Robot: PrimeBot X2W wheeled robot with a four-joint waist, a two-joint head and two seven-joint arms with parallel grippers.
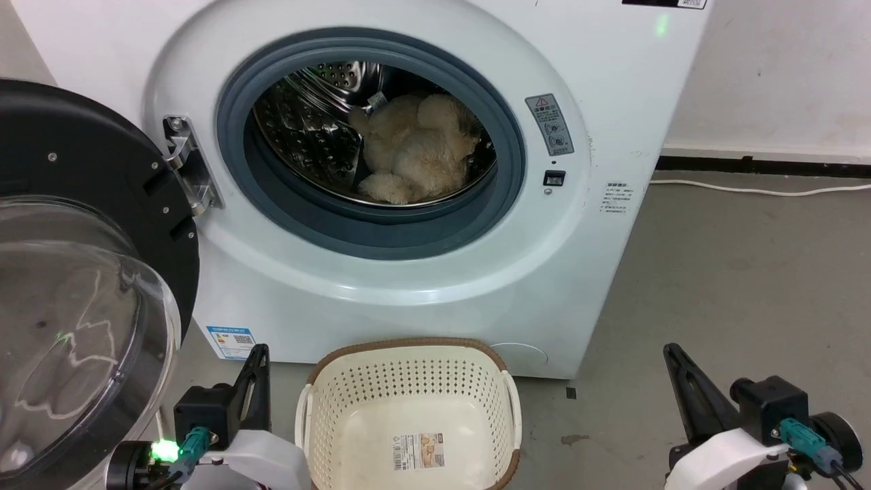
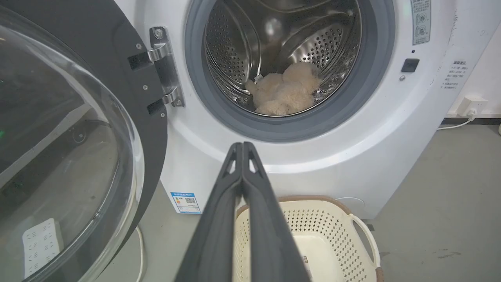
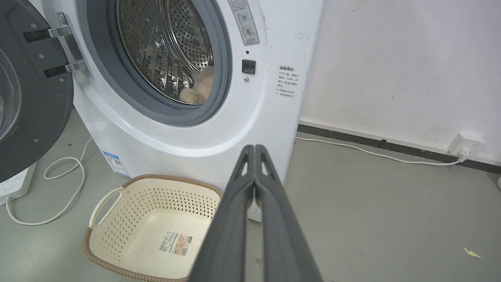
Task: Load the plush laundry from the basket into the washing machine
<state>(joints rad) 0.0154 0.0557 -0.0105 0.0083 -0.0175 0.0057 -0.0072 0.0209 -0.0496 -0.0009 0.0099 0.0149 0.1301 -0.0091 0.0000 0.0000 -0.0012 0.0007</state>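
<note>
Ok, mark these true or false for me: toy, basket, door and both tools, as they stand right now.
The plush laundry lies in the washing machine's drum. True.
The basket holds another toy. False: only a label on its base.
The door is shut. False: it stands open, at the robot's left.
The left tool is shut, empty. True.
The right tool grips the basket. False: shut, empty, apart from it.
</note>
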